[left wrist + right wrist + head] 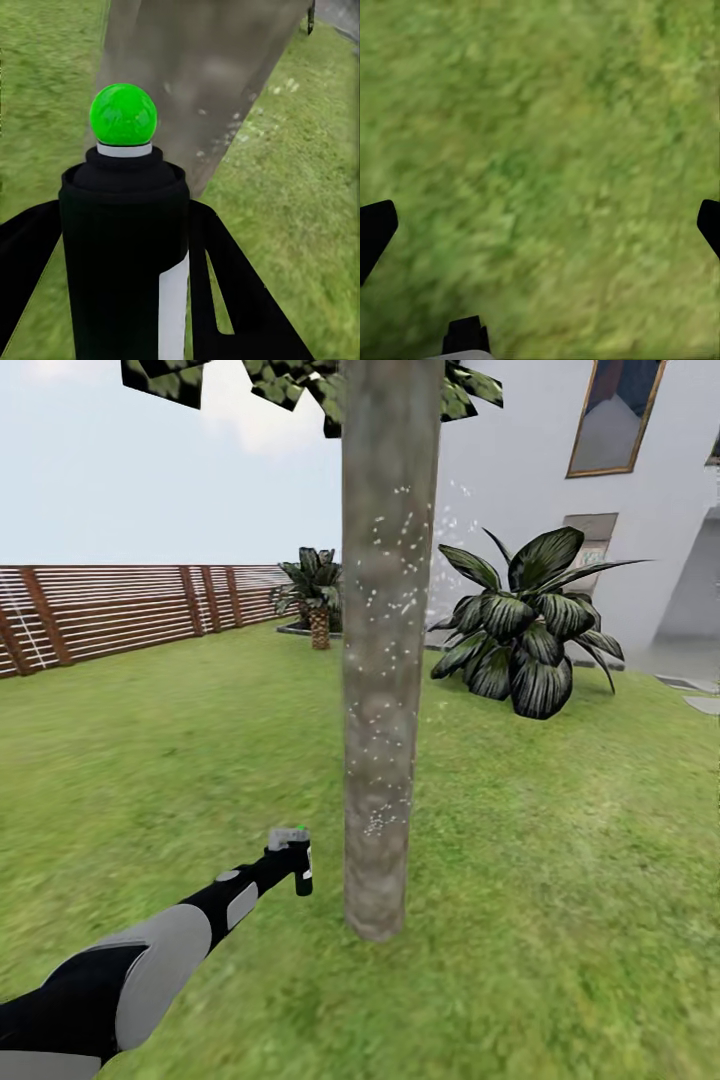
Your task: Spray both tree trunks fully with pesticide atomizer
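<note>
Gripping the pesticide atomizer (297, 857), the left gripper (285, 860) is reaching out at the end of the black-and-grey left arm (150, 960), its fingers (232, 300) closing on either side of the black bottle body. The right gripper (540, 225) is hanging over bare grass with its two black fingertips (375, 232) standing wide apart at the edges of its wrist view, holding nothing.

Around them the lawn (560, 880) is spreading across the garden, running back to a brown slatted fence (120, 610) on the left and a white house wall (530, 470) on the right. One tree trunk (385, 660), thick, straight and grey-brown, is rising from the grass in the middle of the head view, with bits of its green canopy (300, 385) showing at the top. White specks are dotting the trunk's bark from about its lower third up to well above the middle, and a few are drifting in the air just to its right. A large dark-leaved shrub (530, 630) is sitting behind and to the right of the trunk, and a short palm (318, 595) is standing farther back near the fence.

The atomizer is sitting upright in the gripper just left of the trunk's lower part, near it but apart. In the left wrist view its green spot (124, 114) is facing the camera atop the black body, a white label strip (174, 307) is running down one side, and the trunk (195, 82) is looming just beyond it.
</note>
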